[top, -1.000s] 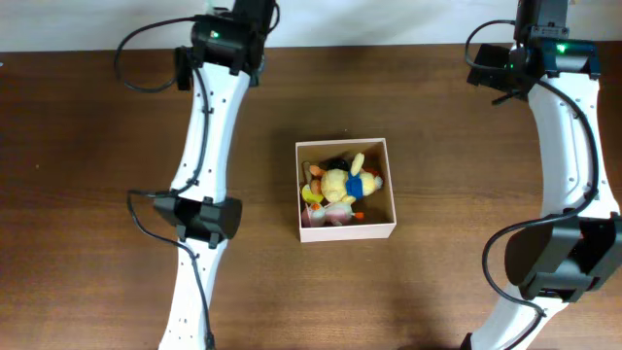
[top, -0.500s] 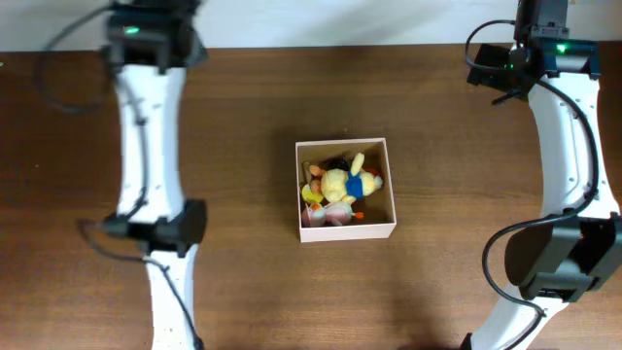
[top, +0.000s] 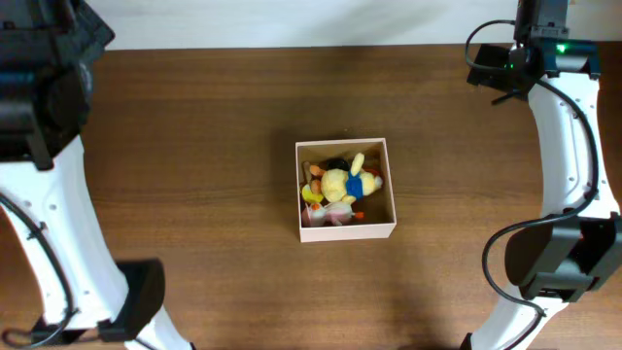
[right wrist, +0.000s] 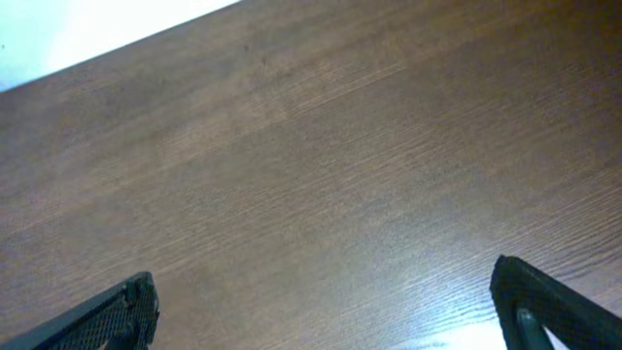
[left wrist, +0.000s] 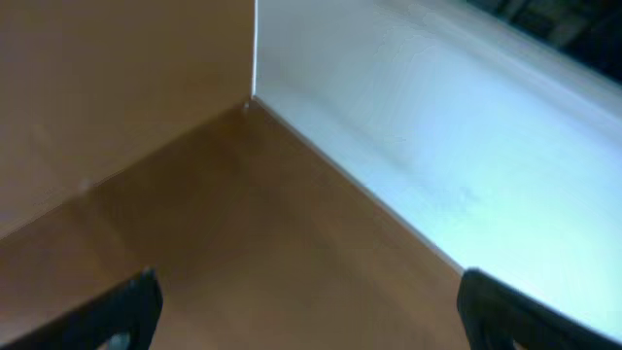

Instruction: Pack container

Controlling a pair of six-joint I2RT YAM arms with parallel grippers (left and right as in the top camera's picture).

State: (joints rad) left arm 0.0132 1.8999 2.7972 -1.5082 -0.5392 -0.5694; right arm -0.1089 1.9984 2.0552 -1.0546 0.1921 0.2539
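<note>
Left tool (left wrist: 316, 316) and right tool (right wrist: 330, 311), two in all, both stood wide open and gripped nothing. One brown tabletop (top: 194, 146) carried one container (top: 347, 231) near its middle. Inside lay a heap of toys (top: 335, 183), a yellow one uppermost; their count could not be told.

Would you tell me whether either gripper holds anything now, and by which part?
Nothing is held: the left gripper and the right gripper are both open, with nothing between their fingers.
</note>
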